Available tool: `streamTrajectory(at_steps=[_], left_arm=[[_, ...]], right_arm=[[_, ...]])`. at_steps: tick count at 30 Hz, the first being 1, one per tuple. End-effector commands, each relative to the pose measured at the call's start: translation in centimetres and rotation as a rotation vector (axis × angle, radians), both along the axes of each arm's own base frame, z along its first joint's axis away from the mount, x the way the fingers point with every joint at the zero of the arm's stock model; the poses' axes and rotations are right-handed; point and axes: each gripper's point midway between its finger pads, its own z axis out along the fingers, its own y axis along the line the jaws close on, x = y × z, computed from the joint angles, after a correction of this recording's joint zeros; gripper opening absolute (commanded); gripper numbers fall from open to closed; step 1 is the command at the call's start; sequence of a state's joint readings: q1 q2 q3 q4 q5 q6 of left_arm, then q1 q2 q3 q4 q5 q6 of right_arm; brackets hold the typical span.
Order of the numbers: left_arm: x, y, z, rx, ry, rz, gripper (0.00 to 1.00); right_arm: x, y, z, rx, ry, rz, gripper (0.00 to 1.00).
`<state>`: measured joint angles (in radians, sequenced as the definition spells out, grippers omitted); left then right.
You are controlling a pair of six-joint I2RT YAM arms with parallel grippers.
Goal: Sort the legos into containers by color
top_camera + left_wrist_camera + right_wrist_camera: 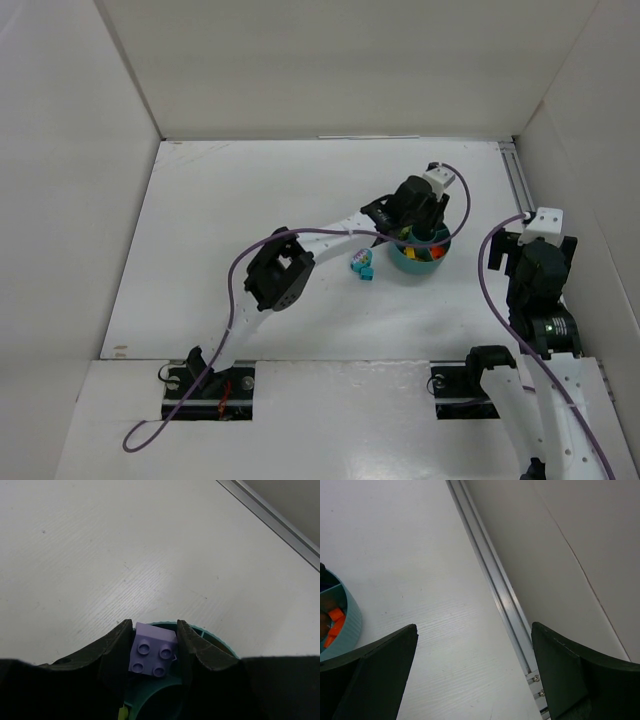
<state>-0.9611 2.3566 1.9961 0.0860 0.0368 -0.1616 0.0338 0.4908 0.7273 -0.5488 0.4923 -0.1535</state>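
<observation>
table (200,220): white, matte | metal rail (495,590): along table's right edge | walls (330,60): white

Left arm (278,278) stretched forward, left gripper (154,630) clamped on lavender brick (152,654), right arm (540,282) folded upright, right gripper (474,627) spread wide

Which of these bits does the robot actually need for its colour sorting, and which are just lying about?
Needed: lavender brick held in the left claw; teal bowl; orange bricks inside it; loose bricks beside it.
Just there: metal rail; purple cable; idle right claw, open.
</observation>
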Motion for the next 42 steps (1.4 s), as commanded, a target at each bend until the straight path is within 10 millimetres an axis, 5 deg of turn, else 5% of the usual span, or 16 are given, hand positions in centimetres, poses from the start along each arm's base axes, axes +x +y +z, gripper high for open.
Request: streamTrajectory(at_steps=[1, 9, 13, 16, 19, 21, 23, 24, 25, 27, 31, 36, 38, 39, 42], left_arm=[[-0.4, 0.5, 5.0, -0.061, -0.052, -0.01, 0.33], [-1.1, 0.7, 7.2, -0.099, -0.067, -0.038, 0.56], [-1.4, 0.7, 8.4, -0.12, -0.078, -0.046, 0.56], [-1.6, 1.2, 11.2, -0.151, -0.111, -0.049, 0.67], [-1.9, 2.6, 14.6, -0.179, -0.156, -0.022, 0.99], [-2.7, 4.2, 18.2, -0.221, -0.205, -0.013, 0.99], [-2.6, 6.3, 17.9, -0.216, -0.198, 0.039, 0.99], [-2.8, 8.3, 20.6, -0.257, -0.218, 0.069, 0.99], [-3.0, 9.5, 19.0, -0.24, -0.187, 0.084, 0.99], [-1.9, 13.1, 18.9, -0.246, -0.155, 0.174, 0.99], [-1.1, 22.0, 14.6, -0.179, -0.01, 0.445, 0.99], [-4.1, 31.6, 6.5, -0.119, 0.143, 0.664, 0.99], [-5.5, 33.9, 5.3, -0.136, 0.186, 0.699, 0.99], [-6.3, 35.7, 2.7, -0.122, 0.247, 0.75, 0.99], [-8.3, 37.6, -0.2, -0.129, 0.316, 0.789, 0.99]], right_arm=[[0.3, -0.1, 2.1, -0.001, -0.08, -0.001, 1.0], [0.2, -0.1, 2.3, -0.001, -0.089, -0.001, 1.0], [0.4, 0.4, 2.3, -0.001, -0.085, 0.031, 1.0], [0.8, 1.1, 2.4, -0.015, -0.083, 0.09, 1.0], [1.4, 1.7, 3.0, -0.039, -0.069, 0.144, 1.0], [1.9, 2.8, 3.3, -0.06, -0.058, 0.224, 1.0], [2.6, 4.0, 4.5, -0.119, -0.069, 0.33, 1.0], [3.2, 5.7, 4.6, -0.117, -0.075, 0.436, 1.0], [3.5, 6.6, 4.8, -0.122, -0.076, 0.489, 1.0], [4.3, 9.2, 4.3, -0.135, -0.059, 0.657, 1.0], [5.3, 11.9, 3.1, -0.134, -0.01, 0.8, 1.0], [5.5, 18.2, 1.7, -0.147, 0.066, 0.954, 1.0], [5.8, 19.7, 1.1, -0.182, 0.101, 0.949, 1.0], [5.8, 22.4, 0.0, -0.188, 0.141, 0.967, 1.0], [5.1, 27.6, -1.9, -0.163, 0.191, 1.024, 1.0]])
